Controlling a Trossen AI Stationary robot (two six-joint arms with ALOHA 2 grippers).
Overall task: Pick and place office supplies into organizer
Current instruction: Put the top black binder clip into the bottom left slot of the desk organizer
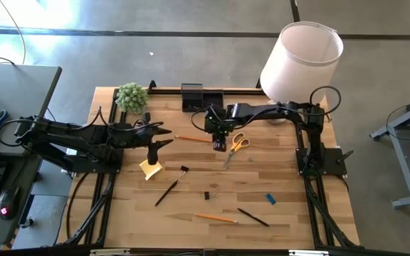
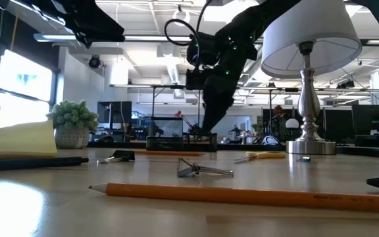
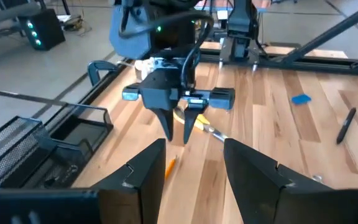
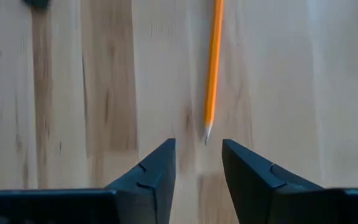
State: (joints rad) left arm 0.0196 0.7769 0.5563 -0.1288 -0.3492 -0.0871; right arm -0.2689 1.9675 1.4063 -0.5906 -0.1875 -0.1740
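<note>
Two pencils lay on the wooden table [image 1: 276, 178]: one near the lower centre of the high view [image 1: 216, 218], the other [image 1: 192, 139] higher up, its tip just before the right gripper [image 1: 220, 146]. That gripper pointed down at the boards, fingers parted and holding nothing. Yellow-handled scissors [image 1: 235, 146] sat just right of it. At centre left, the left gripper [image 1: 164, 136] hovered open and empty above a yellow sticky pad [image 1: 150, 168]. Farthest off, at the table's top edge, stood the black organizer [image 1: 196, 96].
</note>
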